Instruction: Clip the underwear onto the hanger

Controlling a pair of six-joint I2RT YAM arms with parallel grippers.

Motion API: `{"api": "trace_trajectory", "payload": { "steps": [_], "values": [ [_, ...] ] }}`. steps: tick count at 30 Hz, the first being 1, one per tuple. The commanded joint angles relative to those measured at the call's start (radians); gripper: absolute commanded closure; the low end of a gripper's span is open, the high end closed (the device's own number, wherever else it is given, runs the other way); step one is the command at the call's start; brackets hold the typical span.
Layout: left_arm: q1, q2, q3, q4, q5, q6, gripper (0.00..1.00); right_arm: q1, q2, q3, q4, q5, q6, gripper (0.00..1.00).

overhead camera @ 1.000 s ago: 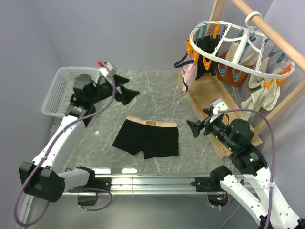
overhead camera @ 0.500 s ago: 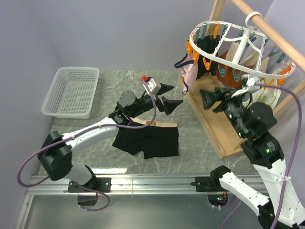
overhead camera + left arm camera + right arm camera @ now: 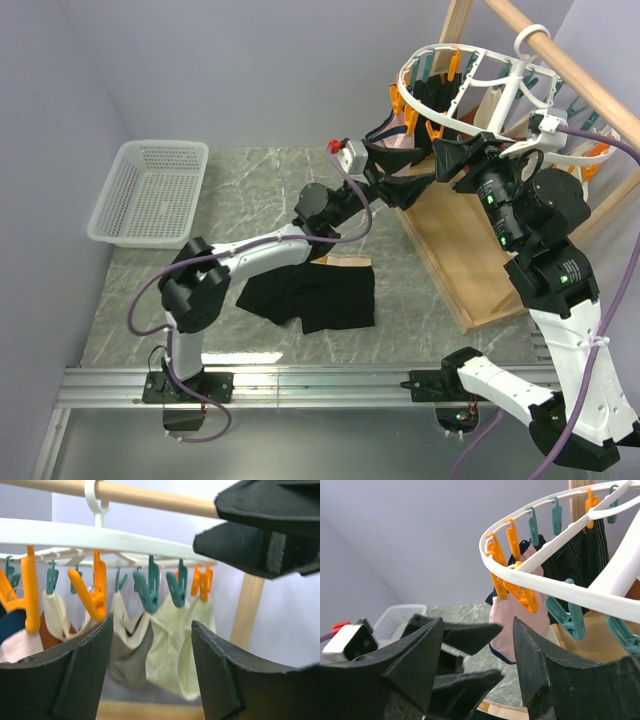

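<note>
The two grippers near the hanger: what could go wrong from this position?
1. The left gripper and the right gripper face each other very closely under the hanger, so they could collide.
2. Either one could knock the orange clips or snag the pink garment, setting the hanger swinging.
3. Both grippers are open and empty, and the underwear lies on the table, so nothing can be clipped yet.

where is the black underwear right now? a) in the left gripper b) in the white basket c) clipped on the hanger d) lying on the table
d: the underwear lies spread on the table, while the left gripper and right gripper are open and empty up by the hanger.
</note>
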Motion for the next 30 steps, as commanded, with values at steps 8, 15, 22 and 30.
{"api": "trace_trajectory", "payload": {
  "steps": [8, 15, 22, 30],
  "values": [
    [0.008, 0.196, 0.273, 0.064, -0.053, -0.102, 0.24, -0.006, 0.011, 0.047, 0.014, 0.001, -0.006, 0.36],
    [0.018, 0.293, 0.374, 0.060, -0.057, -0.148, 0.21, -0.009, 0.000, 0.039, 0.016, 0.001, -0.028, 0.36],
    [0.031, 0.356, 0.474, 0.054, -0.046, -0.215, 0.24, -0.009, -0.011, 0.025, 0.017, 0.000, -0.043, 0.36],
    [0.031, 0.388, 0.517, 0.070, -0.019, -0.240, 0.35, -0.007, -0.022, 0.009, 0.019, 0.007, -0.051, 0.36]
  ]
}}
